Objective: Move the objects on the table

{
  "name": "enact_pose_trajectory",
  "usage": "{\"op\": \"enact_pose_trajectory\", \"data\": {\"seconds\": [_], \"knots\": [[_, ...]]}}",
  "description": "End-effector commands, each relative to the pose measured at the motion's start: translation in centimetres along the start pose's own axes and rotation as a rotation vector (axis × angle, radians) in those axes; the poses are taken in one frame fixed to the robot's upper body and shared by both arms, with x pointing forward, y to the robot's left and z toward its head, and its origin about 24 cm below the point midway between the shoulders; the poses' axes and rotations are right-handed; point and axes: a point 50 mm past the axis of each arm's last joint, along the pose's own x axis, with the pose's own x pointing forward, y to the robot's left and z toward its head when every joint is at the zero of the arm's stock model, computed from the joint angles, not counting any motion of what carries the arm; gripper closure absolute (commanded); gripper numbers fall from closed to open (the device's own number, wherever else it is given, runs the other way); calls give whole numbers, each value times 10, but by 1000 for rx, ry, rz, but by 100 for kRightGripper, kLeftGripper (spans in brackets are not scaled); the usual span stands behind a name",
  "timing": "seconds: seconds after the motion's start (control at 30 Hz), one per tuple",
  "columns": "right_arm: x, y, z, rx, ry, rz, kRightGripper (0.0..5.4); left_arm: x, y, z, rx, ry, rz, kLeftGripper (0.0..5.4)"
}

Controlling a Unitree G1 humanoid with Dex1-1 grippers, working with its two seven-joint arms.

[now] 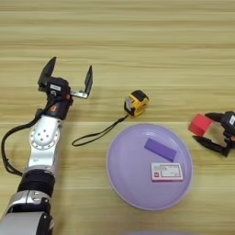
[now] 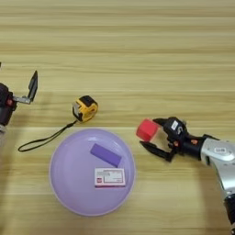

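Note:
On the table (image 1: 137, 41) a red cube (image 2: 146, 129) sits just right of a purple plate (image 2: 62, 156). My right gripper (image 2: 150, 134) reaches in from the right, open, with one finger at the cube's upper right corner and the other just below it. A flat white box with a red edge (image 2: 109, 177) lies on the plate next to a purple block (image 2: 105, 154). The yellow-and-black tape measure (image 1: 137, 103) rests above the plate, and its black cord (image 1: 94, 135) trails left. My left gripper (image 1: 69, 75) stands open at the left, holding nothing.
The left arm (image 1: 43, 137) runs along the left side from the bottom corner. The right arm (image 2: 220, 156) comes in from the right edge. Bare wood fills the far half of the table.

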Motion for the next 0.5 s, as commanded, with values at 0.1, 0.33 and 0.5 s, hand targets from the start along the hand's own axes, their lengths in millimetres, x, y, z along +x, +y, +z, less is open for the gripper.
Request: {"op": "enact_pose_trajectory", "data": {"seconds": [0.1, 0.33, 0.5], "knots": [[0, -10, 16, -41, -68, -49, 3, 3, 1, 0, 5, -5, -5, 0], [-1, -14, 33, -88, -133, -83, 1, 3, 0, 0, 5, -5, -5, 0], [-3, -9, 55, -149, -224, -69, 1, 3, 0, -1, 6, -4, -5, 0]]}}
